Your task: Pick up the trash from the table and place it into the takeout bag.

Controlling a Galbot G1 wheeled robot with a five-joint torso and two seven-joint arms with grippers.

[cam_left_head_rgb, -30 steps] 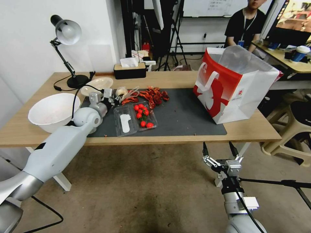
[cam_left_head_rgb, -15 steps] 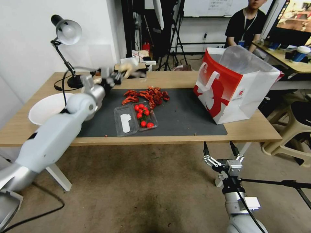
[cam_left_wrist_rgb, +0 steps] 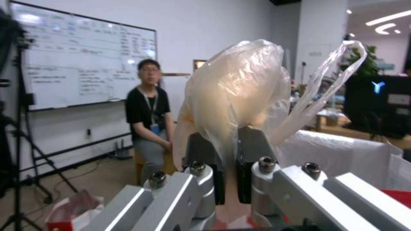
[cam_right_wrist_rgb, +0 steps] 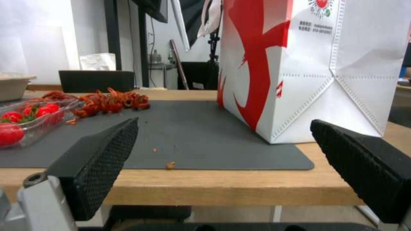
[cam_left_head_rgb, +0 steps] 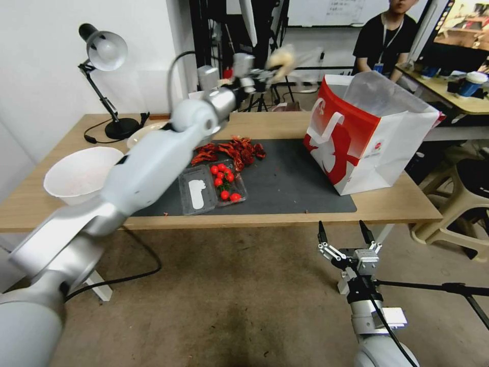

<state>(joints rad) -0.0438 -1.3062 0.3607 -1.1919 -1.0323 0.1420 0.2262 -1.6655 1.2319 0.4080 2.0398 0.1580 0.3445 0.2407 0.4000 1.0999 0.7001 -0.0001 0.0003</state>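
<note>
Item in transit: I hold the wrapped lump [cam_left_head_rgb: 281, 57] clamped in my left gripper [cam_left_head_rgb: 265, 76], high above the tabletop [cam_left_head_rgb: 265, 122], short of the bag [cam_left_head_rgb: 369, 135]. Outstanding: drop, then beige bowl [cam_left_head_rgb: 145, 131]. Right gripper [cam_left_head_rgb: 342, 235] parked just off the front tabletop edge, jaws apart.

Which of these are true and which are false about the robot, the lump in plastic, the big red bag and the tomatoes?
1. The left pincer is shut on the plastic-wrapped lump. True.
2. The lump is already inside the takeout bag. False: it is held up in the air, short of the bag's open top.
3. The right pincer is open and holds nothing. True.
4. The right pincer is above the mat. False: it sits low in front of the table edge.
5. The tomatoes lie in a clear tray on the dark mat. True.
</note>
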